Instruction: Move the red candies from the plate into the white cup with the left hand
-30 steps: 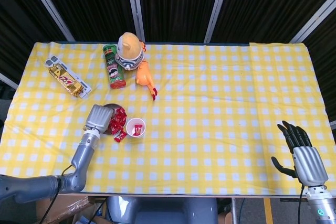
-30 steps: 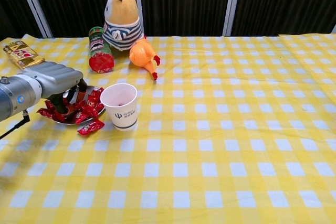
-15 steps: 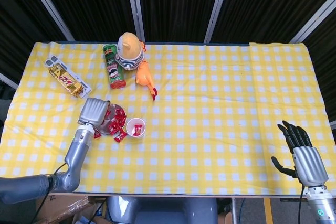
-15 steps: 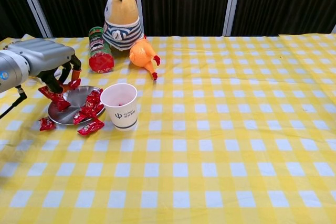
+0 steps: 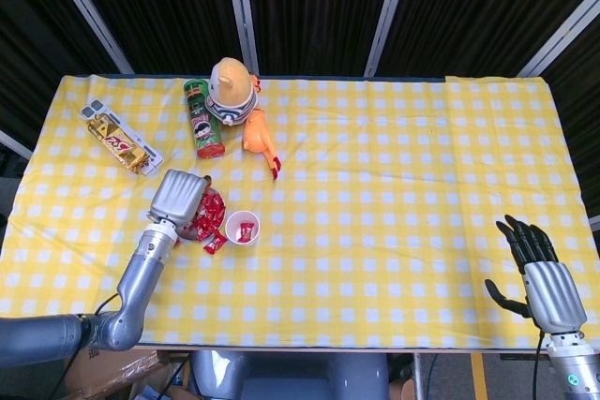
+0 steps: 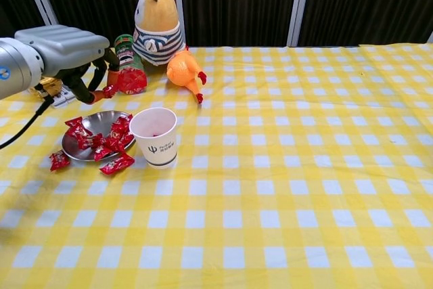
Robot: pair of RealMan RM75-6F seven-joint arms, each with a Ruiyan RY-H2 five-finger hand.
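Where it hung lower before, left hand (image 6: 64, 49) now raised above plate (image 6: 95, 124), fingers (image 6: 101, 80) pinching red candy (image 6: 109, 91), right hand (image 5: 541, 274) unchanged, fingers spread.

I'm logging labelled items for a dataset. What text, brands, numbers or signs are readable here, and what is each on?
"Pringles", only partly legible: on the green can lying beside the plush toy.
Dark logo with a line of small print: on the white cup, too small to read.
Red lettering: on the gold snack packet, too blurred to read.
Red candies: no readable print.
No numbers or signs are visible elsewhere.
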